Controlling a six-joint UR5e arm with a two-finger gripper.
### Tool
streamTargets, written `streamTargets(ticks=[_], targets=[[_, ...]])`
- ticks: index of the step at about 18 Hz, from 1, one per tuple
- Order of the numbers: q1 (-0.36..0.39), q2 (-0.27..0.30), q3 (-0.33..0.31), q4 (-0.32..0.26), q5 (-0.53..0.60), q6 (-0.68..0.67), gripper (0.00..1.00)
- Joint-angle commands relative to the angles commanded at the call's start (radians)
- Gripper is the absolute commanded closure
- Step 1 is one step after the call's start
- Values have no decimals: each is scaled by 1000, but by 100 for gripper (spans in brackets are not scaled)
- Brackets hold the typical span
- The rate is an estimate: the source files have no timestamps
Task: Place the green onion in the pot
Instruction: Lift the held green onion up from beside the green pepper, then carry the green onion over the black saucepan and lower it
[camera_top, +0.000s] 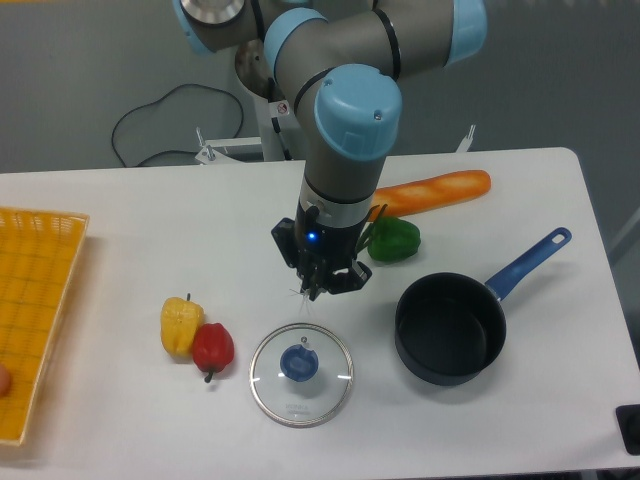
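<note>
One pot (450, 328), one glass lid (301, 374), three peppers (211, 346), one baguette (440, 190)

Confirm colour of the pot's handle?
Blue. The pot itself is dark, near black; its straight handle points up-right, clearest in the fixed camera view.

Lid (301, 374) left of pot (450, 328); red and yellow peppers (197, 335) further left.
</note>
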Motion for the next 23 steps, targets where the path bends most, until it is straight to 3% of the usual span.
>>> streamTargets(ticks=[10,15,23], targets=[[12,5,32,6,-3,-6,88],[18,-2,34,132,-9,-89,88],[57,-17,97,140,-49,-106,88]])
